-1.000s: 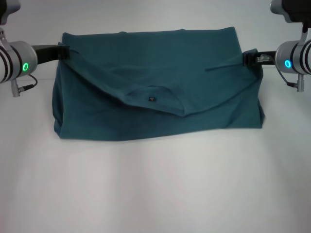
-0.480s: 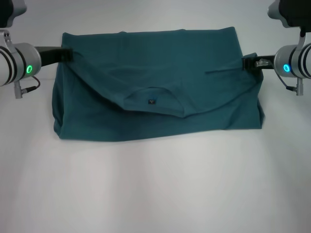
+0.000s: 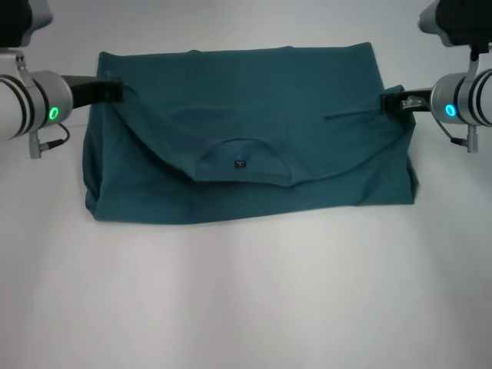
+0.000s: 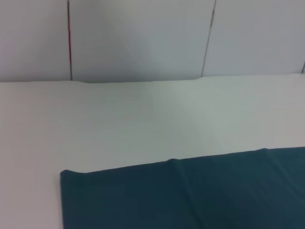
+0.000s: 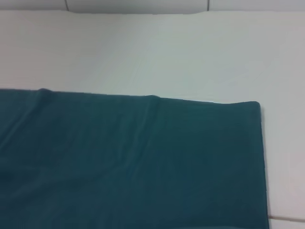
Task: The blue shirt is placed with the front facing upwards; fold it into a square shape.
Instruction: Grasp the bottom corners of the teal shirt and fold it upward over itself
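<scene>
The teal-blue shirt (image 3: 254,138) lies folded across the white table (image 3: 246,292). Its top layer hangs between my two grippers, with the collar and small dark neck label (image 3: 240,163) sagging in the middle. The lettering is hidden. My left gripper (image 3: 115,90) is starting to open at the shirt's left shoulder corner. My right gripper (image 3: 389,102) is shut on the right shoulder corner. The left wrist view shows a flat edge and corner of the shirt (image 4: 190,195). The right wrist view shows another flat corner of the shirt (image 5: 133,157). Neither wrist view shows fingers.
A white wall with panel seams (image 4: 143,38) stands behind the table's far edge. Bare table surface (image 3: 246,307) stretches in front of the shirt, and narrower strips lie at both sides.
Both grippers have moved slightly inward and lower with the shirt corners. The hanging fold and the neck label have sagged a little toward the near edge.
</scene>
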`<act>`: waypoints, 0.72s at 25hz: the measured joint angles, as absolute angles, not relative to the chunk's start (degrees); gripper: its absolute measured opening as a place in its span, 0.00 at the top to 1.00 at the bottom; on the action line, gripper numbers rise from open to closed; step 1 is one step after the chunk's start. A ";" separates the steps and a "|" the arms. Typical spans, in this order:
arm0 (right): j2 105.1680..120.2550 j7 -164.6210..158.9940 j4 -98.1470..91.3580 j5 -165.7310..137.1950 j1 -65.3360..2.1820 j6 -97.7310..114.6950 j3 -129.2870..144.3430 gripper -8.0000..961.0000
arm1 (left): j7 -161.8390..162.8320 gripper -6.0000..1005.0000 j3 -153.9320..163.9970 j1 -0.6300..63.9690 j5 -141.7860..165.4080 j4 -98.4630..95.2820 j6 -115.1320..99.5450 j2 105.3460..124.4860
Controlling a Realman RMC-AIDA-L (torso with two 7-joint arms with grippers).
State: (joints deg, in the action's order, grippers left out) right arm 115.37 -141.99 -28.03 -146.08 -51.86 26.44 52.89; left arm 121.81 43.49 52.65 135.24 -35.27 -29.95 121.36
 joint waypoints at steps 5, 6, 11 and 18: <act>115.34 -140.69 -28.06 -146.08 -51.82 25.94 54.63 0.80 | 121.38 0.89 43.50 52.74 135.34 -35.25 -29.87 121.63; 115.20 -140.71 -28.06 -146.08 -51.88 25.85 54.66 0.80 | 121.43 0.88 43.51 52.79 135.45 -35.23 -29.87 121.63; 114.46 -140.70 -28.13 -146.18 -52.60 26.21 54.67 0.71 | 121.91 0.84 43.51 52.82 135.75 -34.76 -30.10 121.55; 114.17 -141.20 -28.11 -147.98 -53.13 27.28 54.39 0.51 | 122.02 0.64 43.11 52.52 135.55 -34.35 -29.99 121.36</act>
State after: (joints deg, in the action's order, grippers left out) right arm 114.17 -141.20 -28.11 -147.98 -53.13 27.28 54.39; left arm 122.02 43.11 52.52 135.55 -34.35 -29.99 121.36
